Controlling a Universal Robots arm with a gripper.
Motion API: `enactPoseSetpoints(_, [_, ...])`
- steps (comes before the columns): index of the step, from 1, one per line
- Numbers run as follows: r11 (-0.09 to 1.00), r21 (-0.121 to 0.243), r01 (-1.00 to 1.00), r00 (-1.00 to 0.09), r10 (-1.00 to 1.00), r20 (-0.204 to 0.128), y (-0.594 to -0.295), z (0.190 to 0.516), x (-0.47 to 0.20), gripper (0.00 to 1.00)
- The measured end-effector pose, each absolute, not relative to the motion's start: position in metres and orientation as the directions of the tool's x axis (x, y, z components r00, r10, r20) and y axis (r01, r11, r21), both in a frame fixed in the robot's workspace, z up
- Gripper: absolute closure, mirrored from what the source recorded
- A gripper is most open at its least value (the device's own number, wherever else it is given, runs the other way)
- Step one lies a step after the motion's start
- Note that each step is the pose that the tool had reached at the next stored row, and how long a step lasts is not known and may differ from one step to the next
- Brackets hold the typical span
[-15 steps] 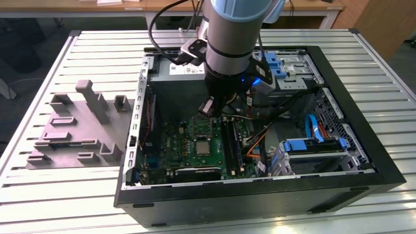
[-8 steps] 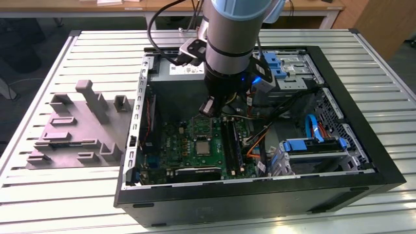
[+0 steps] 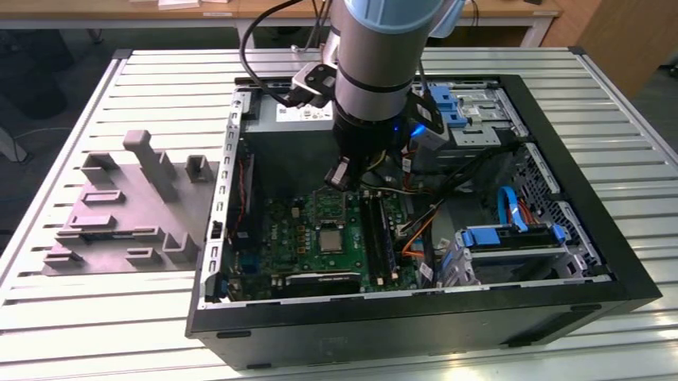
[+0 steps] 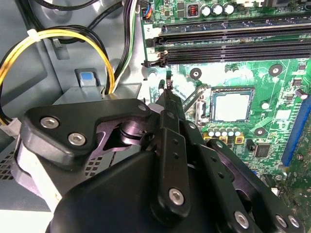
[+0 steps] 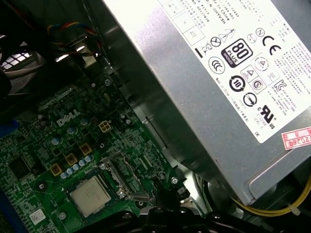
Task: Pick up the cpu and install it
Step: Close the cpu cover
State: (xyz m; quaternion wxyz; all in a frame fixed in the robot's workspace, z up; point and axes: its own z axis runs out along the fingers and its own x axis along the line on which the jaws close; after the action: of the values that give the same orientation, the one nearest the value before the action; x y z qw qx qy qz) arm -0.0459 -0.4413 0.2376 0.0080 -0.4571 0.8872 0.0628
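The cpu [image 3: 332, 238] [image 4: 232, 106] [image 5: 90, 195] is a small silvery square lying flat in the socket on the green motherboard [image 3: 317, 258], inside the open computer case. The socket's metal retaining frame [image 5: 122, 175] stands folded open beside it. My gripper [image 3: 341, 176] hangs above the board just beyond the socket, apart from the cpu. In the second wrist view its black fingers [image 4: 167, 104] lie pressed together with nothing between them, their tip [image 4: 168, 85] near the socket's lever.
A grey power supply [image 5: 218, 73] sits close behind the gripper. Yellow and black cables [image 4: 58, 39] run beside it. Memory slots [image 4: 228, 41] run along one side of the socket. Blue drive brackets [image 3: 509, 234] fill the case's right. A grey plastic tray [image 3: 127, 206] lies on the slatted table left of the case.
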Motion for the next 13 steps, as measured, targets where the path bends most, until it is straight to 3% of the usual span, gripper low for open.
enactPoseSetpoints(13, [0.571, 0.104, -0.814, -0.579, -0.812, -0.071, -0.4413, 0.2394, -0.0459, 0.89])
